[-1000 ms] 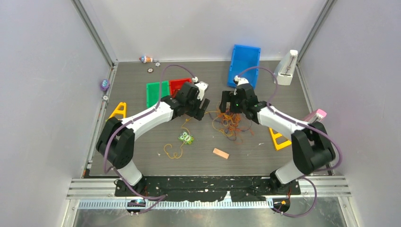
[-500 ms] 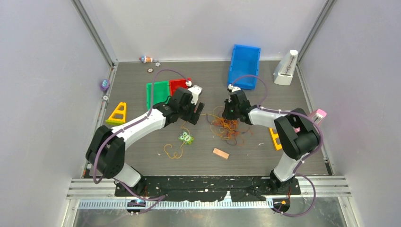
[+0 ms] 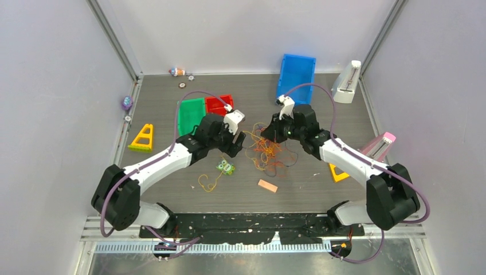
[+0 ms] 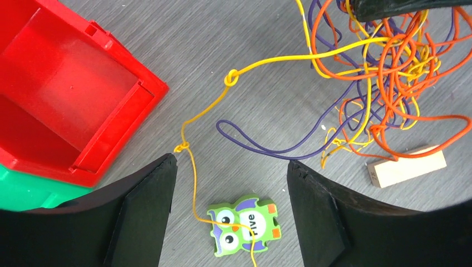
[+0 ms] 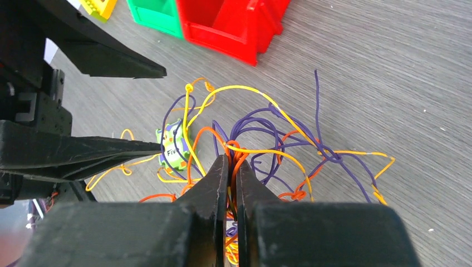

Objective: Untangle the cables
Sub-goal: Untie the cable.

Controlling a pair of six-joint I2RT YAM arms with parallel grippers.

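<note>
The cables [image 3: 268, 153] lie in a loose orange, yellow and purple tangle on the surface [image 3: 309, 192] to the right of the red bin [image 3: 218, 104]. One knotted yellow strand [image 4: 261, 64] trails back toward the bin and down across a green owl tile [image 3: 225, 167]. The right pincer [image 5: 231, 167] is pressed together on a few orange strands on the tangle's side toward the bin, while the left pincer [image 4: 232, 164] hangs fingers apart, holding nothing, just off the bin's near-right corner.
</note>
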